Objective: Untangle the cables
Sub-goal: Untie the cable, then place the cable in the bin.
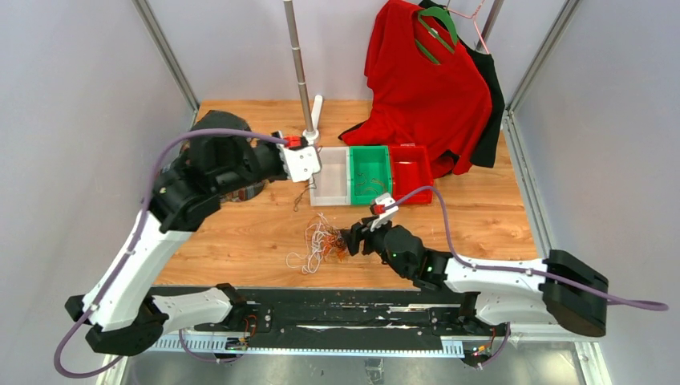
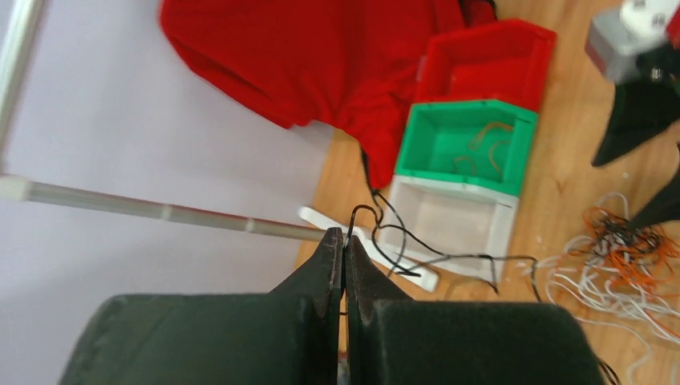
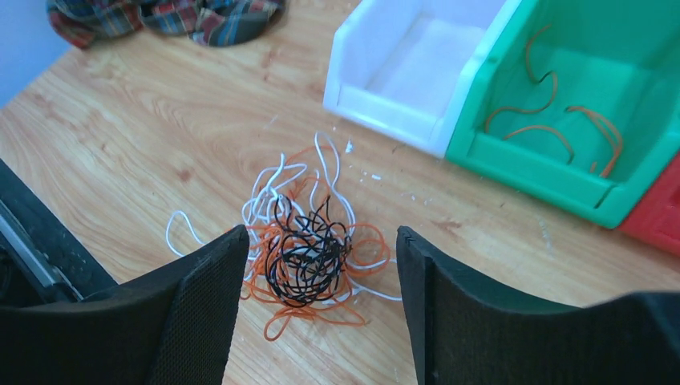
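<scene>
**Clerk:** Entry one, left gripper [image 2: 345, 239]?

**Checker:** Jaws clenched tip to tip, pinching a thin black wire [image 2: 481, 256]. The wire loops up from the tips and trails across the open white plastic bin [image 2: 505, 233] towards the wooden bench [image 2: 561, 144].

**Clerk:** Entry two, right gripper [image 3: 321, 233]?

**Checker:** Jaws released and spread wide, nothing held.

**Clerk:** Entry three, the cables?

**Checker:** One tangled heap of thin white, orange and black wires [image 3: 309, 257] lies on the bench in front of the white bin. The wrist view frames it in the gap between the right jaws. Whether the tips touch it cannot be told. From overhead it sits just beside those tips and well apart from the left jaws.

**Clerk:** Anything else?

**Checker:** A few loose orange-brown wires [image 3: 553, 104] lie inside the green plastic bin [image 3: 545, 172], which touches the white one.
</scene>
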`<state>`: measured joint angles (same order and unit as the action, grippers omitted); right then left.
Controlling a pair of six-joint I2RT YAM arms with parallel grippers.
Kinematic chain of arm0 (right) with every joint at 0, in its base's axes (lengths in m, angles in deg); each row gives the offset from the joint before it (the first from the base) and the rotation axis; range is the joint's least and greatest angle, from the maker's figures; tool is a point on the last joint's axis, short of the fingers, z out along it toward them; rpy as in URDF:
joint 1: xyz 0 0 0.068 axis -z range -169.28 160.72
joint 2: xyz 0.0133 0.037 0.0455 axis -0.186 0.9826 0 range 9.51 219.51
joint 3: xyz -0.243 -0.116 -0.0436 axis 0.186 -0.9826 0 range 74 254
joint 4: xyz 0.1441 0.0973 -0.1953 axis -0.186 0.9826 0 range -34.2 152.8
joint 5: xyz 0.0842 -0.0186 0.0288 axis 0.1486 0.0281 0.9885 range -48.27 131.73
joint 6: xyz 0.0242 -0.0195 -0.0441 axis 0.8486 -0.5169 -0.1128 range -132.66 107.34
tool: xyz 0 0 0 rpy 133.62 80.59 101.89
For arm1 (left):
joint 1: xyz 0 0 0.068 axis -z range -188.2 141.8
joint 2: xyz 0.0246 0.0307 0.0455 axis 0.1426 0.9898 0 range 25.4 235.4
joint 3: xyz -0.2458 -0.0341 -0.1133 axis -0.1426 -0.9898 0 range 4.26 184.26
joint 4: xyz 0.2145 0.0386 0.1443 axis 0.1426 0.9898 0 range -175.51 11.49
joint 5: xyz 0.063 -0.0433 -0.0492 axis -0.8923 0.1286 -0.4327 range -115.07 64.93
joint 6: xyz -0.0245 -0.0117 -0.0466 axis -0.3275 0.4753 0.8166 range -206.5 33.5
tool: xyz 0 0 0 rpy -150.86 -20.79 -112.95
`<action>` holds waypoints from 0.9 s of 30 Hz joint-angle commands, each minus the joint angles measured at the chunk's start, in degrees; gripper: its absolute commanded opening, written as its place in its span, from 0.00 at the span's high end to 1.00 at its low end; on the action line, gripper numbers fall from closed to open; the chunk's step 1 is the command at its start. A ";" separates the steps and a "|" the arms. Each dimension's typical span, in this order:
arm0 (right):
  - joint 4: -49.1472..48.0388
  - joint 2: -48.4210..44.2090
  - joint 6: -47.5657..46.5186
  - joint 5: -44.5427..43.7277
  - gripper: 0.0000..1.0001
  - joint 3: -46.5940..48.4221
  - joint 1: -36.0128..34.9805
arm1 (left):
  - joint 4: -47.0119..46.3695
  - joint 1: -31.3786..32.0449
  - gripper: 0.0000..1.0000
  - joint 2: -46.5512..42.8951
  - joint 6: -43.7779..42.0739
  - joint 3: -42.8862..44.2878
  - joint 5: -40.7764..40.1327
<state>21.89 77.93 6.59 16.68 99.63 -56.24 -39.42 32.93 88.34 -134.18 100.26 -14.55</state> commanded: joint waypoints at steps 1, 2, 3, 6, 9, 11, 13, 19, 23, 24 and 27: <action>7.92 -6.00 -1.05 -5.07 0.32 0.95 1.04 | -8.22 0.36 1.00 -0.67 2.63 -8.24 0.95; 8.88 -7.66 -1.04 -6.15 0.32 0.59 1.12 | -9.38 0.36 1.00 -0.02 2.35 -9.93 0.39; 9.57 -8.81 -1.02 -7.27 0.32 0.24 1.17 | -10.33 0.36 1.00 0.75 2.07 -11.16 -0.13; 11.73 -12.12 -0.96 -10.87 0.32 -0.36 1.45 | -11.65 0.36 1.00 4.38 1.18 -12.89 -1.67; 13.16 -14.83 -1.43 -13.29 0.32 -0.81 1.74 | -14.35 0.15 1.00 8.37 0.23 -13.80 -3.11; 14.15 -15.84 -1.60 -14.13 0.33 -0.84 2.02 | -16.23 -0.45 1.00 11.35 0.54 -13.66 -3.04; 14.69 -16.48 -1.75 -14.81 0.33 -0.97 2.18 | -17.17 -1.50 1.00 14.83 1.65 -12.58 -2.47; 15.32 -17.68 -1.63 -17.24 0.34 -1.97 2.47 | -22.87 -5.04 1.00 25.04 2.95 -10.70 -4.44; 17.02 -18.33 -0.66 -18.74 0.34 -2.62 3.42 | -27.37 -6.71 1.00 30.04 4.30 -10.45 -4.62; 17.25 -18.59 -0.41 -18.80 0.34 -2.71 3.71 | -27.66 -6.94 1.00 31.27 4.92 -10.13 -4.37; 17.76 -19.40 0.09 -18.68 0.34 -2.59 4.26 | -27.94 -7.20 1.00 34.84 5.44 -8.96 -4.37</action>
<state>38.19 59.99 5.65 0.61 97.71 -53.16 -62.81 26.02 120.32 -130.55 88.42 -18.90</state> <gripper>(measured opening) 0.664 0.011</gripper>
